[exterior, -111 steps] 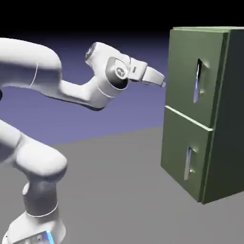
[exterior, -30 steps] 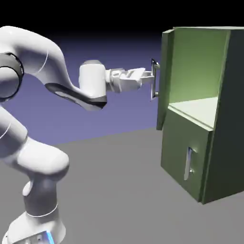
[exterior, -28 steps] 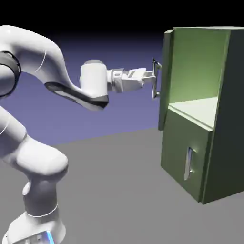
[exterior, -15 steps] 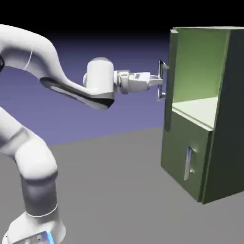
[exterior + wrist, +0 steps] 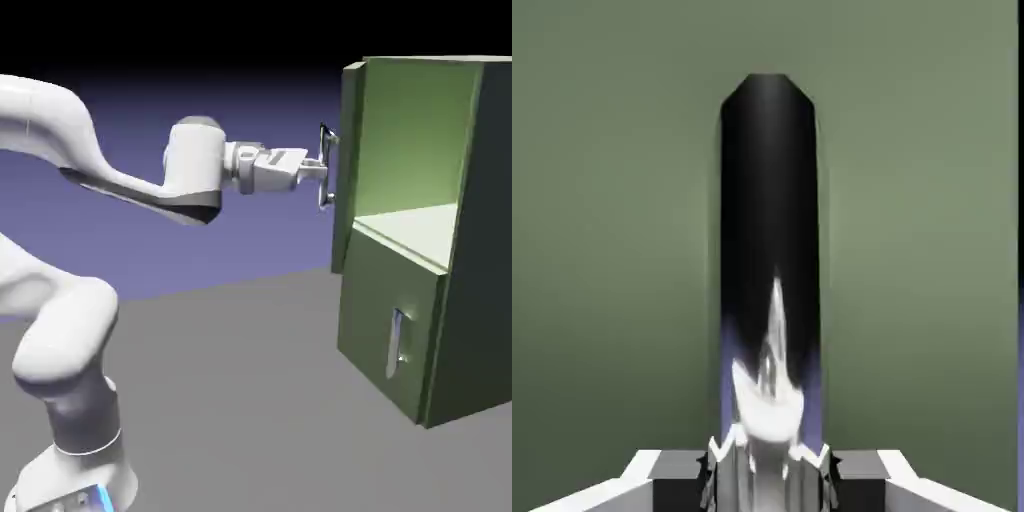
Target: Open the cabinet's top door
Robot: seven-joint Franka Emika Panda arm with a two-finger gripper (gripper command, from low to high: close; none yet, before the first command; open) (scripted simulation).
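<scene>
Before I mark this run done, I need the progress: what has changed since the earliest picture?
The gripper reached the top door's handle and shut on it; the top door swung open, baring the cabinet's upper compartment. The lower door stayed shut, and the cabinet stayed put.

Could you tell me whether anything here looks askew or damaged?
Nothing stands out. The top door is swung partway open with the gripper shut on its handle; the lower door sits flush and closed.

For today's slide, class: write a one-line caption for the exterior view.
White arm's gripper shut on the top door's handle; the top door stands swung open.
</scene>
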